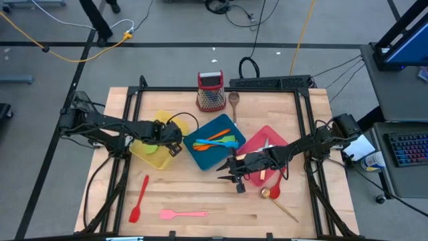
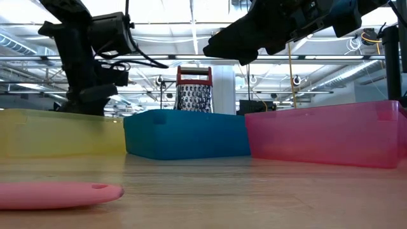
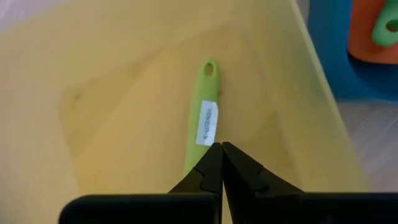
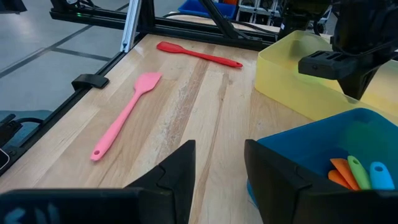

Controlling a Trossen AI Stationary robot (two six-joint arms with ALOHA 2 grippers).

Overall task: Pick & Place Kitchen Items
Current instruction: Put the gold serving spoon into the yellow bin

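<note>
The left pincer (image 3: 221, 149) sits over the yellow tray (image 1: 150, 155), its tips pressed together just above a green utensil (image 3: 202, 118) lying in it, not gripping it. The right pincer (image 4: 219, 163) hovers open over the desk (image 1: 200, 197) between the teal tray (image 1: 200, 155) and the red tray (image 1: 271, 136). A pink spatula (image 1: 182, 214) and a red spatula (image 1: 139, 198) lie on the desk's front.

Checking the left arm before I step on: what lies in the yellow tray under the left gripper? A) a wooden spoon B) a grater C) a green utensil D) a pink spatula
C: the left wrist view shows a green utensil with a white label lying on the yellow tray floor, just past the shut left gripper.
</note>
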